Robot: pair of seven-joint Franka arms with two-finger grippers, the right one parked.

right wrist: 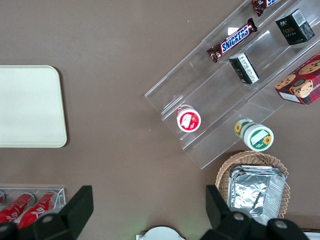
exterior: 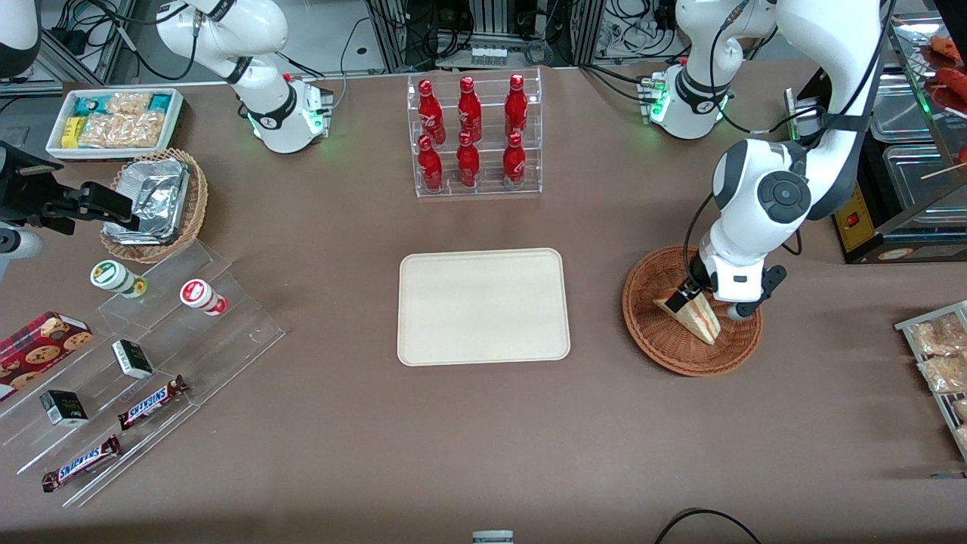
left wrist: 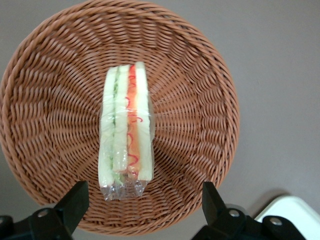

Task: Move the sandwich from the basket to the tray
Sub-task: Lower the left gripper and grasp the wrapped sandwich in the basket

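Observation:
The sandwich [left wrist: 125,130] [exterior: 696,313] is a plastic-wrapped wedge of white bread with green and orange-red filling, standing on edge in the round reddish-brown wicker basket [left wrist: 200,75] [exterior: 665,351]. My gripper [left wrist: 145,197] [exterior: 691,296] hangs open just above the basket, its two black fingers [left wrist: 75,200] spread wide with the sandwich's wrapped end between their line and nothing held. The cream tray [exterior: 483,306] lies flat mid-table, beside the basket toward the parked arm's end, with nothing on it; one corner of the tray [left wrist: 292,210] shows in the left wrist view.
A clear rack of red bottles [exterior: 474,136] stands farther from the front camera than the tray. Acrylic steps with snack bars and cups [exterior: 136,355] and a foil-filled wicker basket [exterior: 155,204] sit toward the parked arm's end. Snack packets [exterior: 937,347] lie at the working arm's table edge.

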